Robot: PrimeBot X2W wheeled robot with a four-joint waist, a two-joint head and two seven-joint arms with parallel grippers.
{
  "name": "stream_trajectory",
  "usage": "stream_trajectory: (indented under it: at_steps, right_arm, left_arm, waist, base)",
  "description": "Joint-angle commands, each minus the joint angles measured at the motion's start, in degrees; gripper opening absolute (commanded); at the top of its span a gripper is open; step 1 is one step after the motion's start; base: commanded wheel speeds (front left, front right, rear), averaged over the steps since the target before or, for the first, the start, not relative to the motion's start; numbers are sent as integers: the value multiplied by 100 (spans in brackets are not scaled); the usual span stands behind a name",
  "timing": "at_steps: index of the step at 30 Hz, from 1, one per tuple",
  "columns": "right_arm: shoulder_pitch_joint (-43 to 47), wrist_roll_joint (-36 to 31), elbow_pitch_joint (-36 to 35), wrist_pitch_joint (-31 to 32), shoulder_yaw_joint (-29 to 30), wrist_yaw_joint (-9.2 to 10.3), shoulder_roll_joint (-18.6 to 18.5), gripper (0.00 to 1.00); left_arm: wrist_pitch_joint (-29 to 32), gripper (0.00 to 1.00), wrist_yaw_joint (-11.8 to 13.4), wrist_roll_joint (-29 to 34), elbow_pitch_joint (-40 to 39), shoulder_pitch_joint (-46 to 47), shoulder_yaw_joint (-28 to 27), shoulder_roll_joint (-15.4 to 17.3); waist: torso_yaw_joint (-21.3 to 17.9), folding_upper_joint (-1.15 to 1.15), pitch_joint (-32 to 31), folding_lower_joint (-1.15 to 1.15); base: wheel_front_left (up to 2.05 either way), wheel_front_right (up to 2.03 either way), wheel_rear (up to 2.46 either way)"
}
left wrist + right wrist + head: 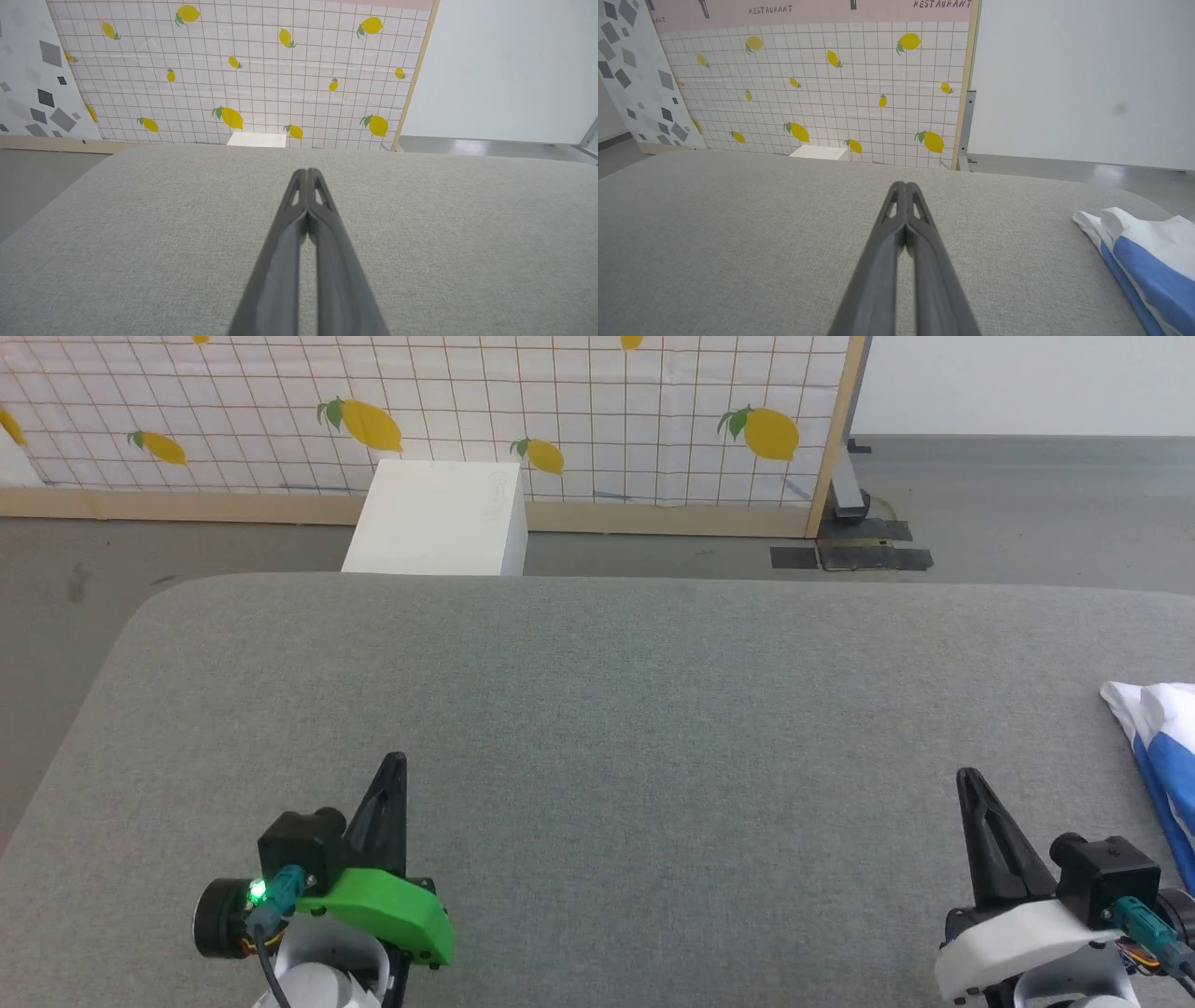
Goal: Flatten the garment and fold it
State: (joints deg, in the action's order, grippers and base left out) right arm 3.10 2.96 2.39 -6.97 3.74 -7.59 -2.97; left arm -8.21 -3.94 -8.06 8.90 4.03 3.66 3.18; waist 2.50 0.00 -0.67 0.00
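Left gripper point(397, 761) sits at about 7 o'clock in my head view. Its two dark fingers are pressed together into a single point, and it holds nothing. My right gripper point(966, 775) sits at about 4 o'clock, its fingers likewise squeezed tight with nothing between them. Both point toward 12 o'clock over the grey fabric table top point(597, 709). In each wrist view the fingertips meet, with bare grey cloth on either side of them. The tips do not touch the surface.

The garment point(1158, 737) lies on the table at 3 o'clock in my head view, cut off by the picture's edge. It is a loose, rumpled heap of white cloth with a blue band running through it, not spread flat. From my right gripper it is at roughly 2 o'clock, near but apart, with open table between. In my right wrist view it shows at 4 o'clock, with a white corner nearest the middle.

Beyond the table's far edge, at about 11 o'clock, a white box point(439, 518) stands on the grey floor point(1027, 523). It rests against a tiled panel printed with yellow lemons point(560, 411).
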Motion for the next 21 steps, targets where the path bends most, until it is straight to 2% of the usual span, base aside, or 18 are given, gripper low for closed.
stream_trajectory:
  at_steps: [1, 21]
  right_arm:
    - [-97, -57, -42, 46, -24, 5, 4, 0]
    - [-160, -128, -100, 239, -128, 6, 6, 0]
  left_arm:
    - [31, 0, 44, 79, -52, -108, -31, -14]
    - [265, 0, 147, 294, -300, -195, -130, -19]
  waist:
    - [-5, 0, 2, 0]
    - [-78, 0, 21, 0]
  base:
    - [0, 0, 0]
    - [0, 0, 0]
